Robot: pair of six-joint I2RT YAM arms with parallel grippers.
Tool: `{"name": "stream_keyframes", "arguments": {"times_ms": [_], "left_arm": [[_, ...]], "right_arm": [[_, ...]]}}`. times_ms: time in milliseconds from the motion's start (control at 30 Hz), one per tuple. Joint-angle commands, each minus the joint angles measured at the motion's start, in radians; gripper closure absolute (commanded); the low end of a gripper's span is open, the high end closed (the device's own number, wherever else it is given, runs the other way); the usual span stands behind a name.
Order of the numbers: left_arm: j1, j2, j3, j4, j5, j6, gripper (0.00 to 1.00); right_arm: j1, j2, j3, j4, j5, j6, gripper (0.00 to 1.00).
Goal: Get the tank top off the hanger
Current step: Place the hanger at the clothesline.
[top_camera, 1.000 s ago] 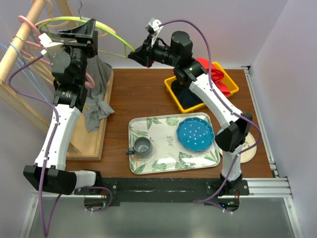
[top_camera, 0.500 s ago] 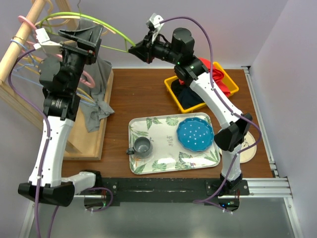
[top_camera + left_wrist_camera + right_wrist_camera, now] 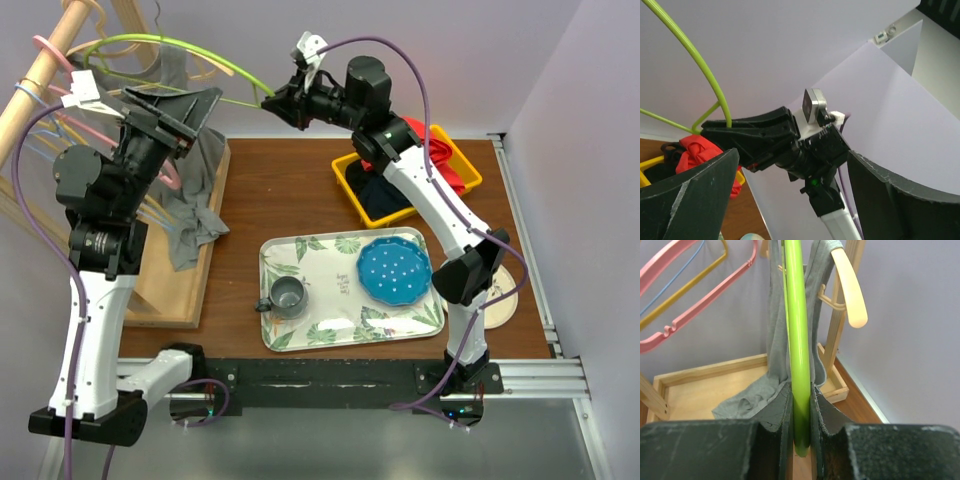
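At the far-left rack point(image 3: 38, 92), the grey tank top point(image 3: 203, 185) hangs from the green hanger point(image 3: 165, 41), its length dropping straight down. The right gripper point(image 3: 272, 100) is clamped on the hanger's right tip. The left gripper point(image 3: 200, 112), spread wide and empty, sits nearer, in front of the fabric.

Hanger point(image 3: 799, 340): thin lime-green plastic, one long curved bar, its near end pinched in the right gripper point(image 3: 801, 410). Tank top point(image 3: 195, 220): grey, limp, hanging on both sides of that bar, lower part crumpled on the wooden rack base point(image 3: 705, 371).
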Motion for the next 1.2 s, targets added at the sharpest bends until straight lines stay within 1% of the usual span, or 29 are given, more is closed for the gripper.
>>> {"name": "stream_keyframes", "arguments": {"times_ms": [0, 133, 300, 400, 500, 667, 800, 933, 1167], "left_arm": [[0.006, -0.052, -0.046, 0.08, 0.132, 0.055, 0.05], [0.006, -0.029, -0.004, 0.06, 0.175, 0.118, 0.05], [0.006, -0.006, 0.031, 0.045, 0.29, 0.158, 0.05], [0.004, -0.041, -0.007, 0.026, 0.333, 0.187, 0.05], [0.004, -0.097, -0.079, 0.052, 0.353, 0.202, 0.05], [-0.008, -0.138, -0.15, 0.068, 0.393, 0.246, 0.04], [-0.014, -0.155, -0.179, 0.077, 0.416, 0.265, 0.03], [-0.016, -0.175, -0.202, 0.064, 0.407, 0.283, 0.03], [-0.017, -0.201, -0.216, 0.074, 0.416, 0.296, 0.01]], "right_arm": [[0.002, -0.071, 0.002, 0.032, 0.029, -0.05, 1.0], [0.0, -0.088, -0.007, 0.053, 0.026, -0.049, 1.0], [-0.001, -0.091, 0.008, 0.038, 0.012, -0.052, 1.0], [-0.001, -0.085, 0.027, 0.033, 0.005, -0.052, 1.0], [-0.001, -0.061, 0.079, -0.005, 0.0, -0.055, 1.0], [0.004, -0.053, 0.09, -0.045, 0.044, -0.085, 1.0], [0.005, -0.053, 0.117, -0.098, 0.08, -0.125, 1.0], [0.014, -0.027, 0.18, -0.187, 0.115, -0.175, 1.0], [0.071, 0.008, 0.209, -0.18, 0.138, -0.169, 1.0]]}}
